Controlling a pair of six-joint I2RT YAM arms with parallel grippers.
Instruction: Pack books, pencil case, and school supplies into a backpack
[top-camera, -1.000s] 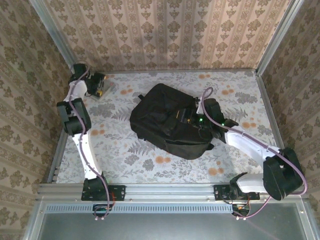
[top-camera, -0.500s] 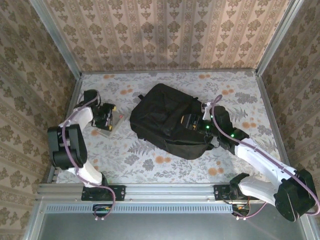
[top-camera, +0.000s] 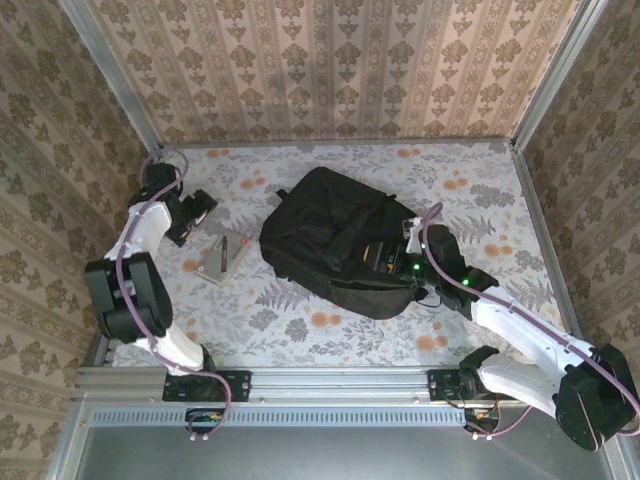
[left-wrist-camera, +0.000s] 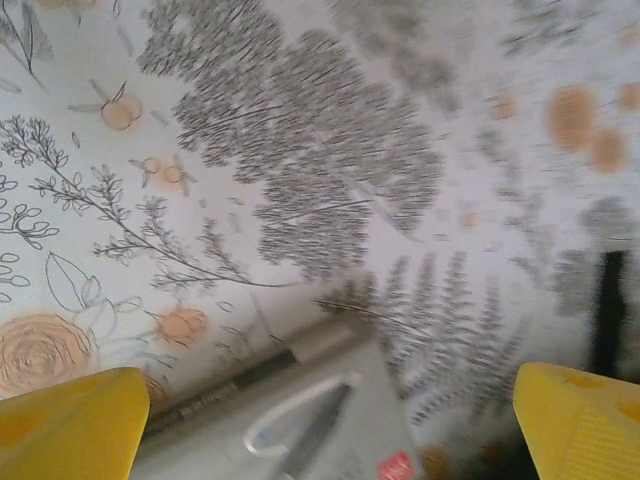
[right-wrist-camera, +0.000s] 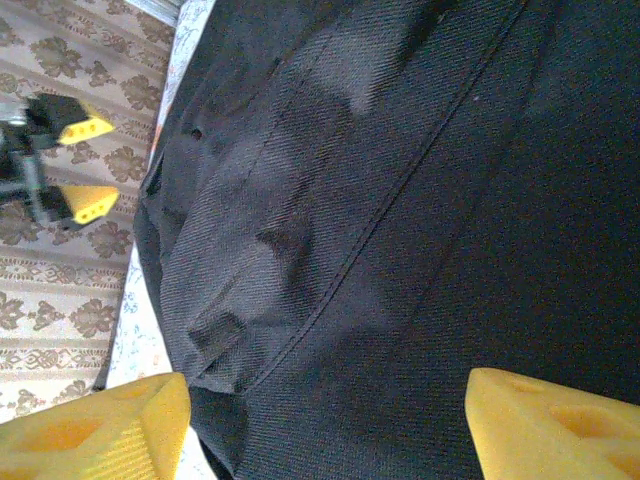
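Note:
The black backpack (top-camera: 335, 245) lies in the middle of the table, and its dark fabric (right-wrist-camera: 400, 200) fills the right wrist view. My right gripper (top-camera: 386, 258) hovers open over its right side, yellow fingertips (right-wrist-camera: 90, 430) wide apart with fabric beneath and nothing pinched. A flat grey book lies on the table left of the backpack, its end (left-wrist-camera: 330, 420) showing blurred below my left gripper (left-wrist-camera: 325, 425). That left gripper (top-camera: 203, 212) is open just behind the book and apart from it. The pencil case and school supplies are out of view.
Metal-framed patterned walls close in the table at the back (top-camera: 330, 140), left and right. A floral cloth (top-camera: 300, 320) covers the table. My left gripper's yellow fingertips (right-wrist-camera: 85, 128) show far off in the right wrist view.
My left gripper carried the grey book from the back left corner to a spot beside the backpack, opened, and drew back without it. My right gripper shifted slightly over the backpack.

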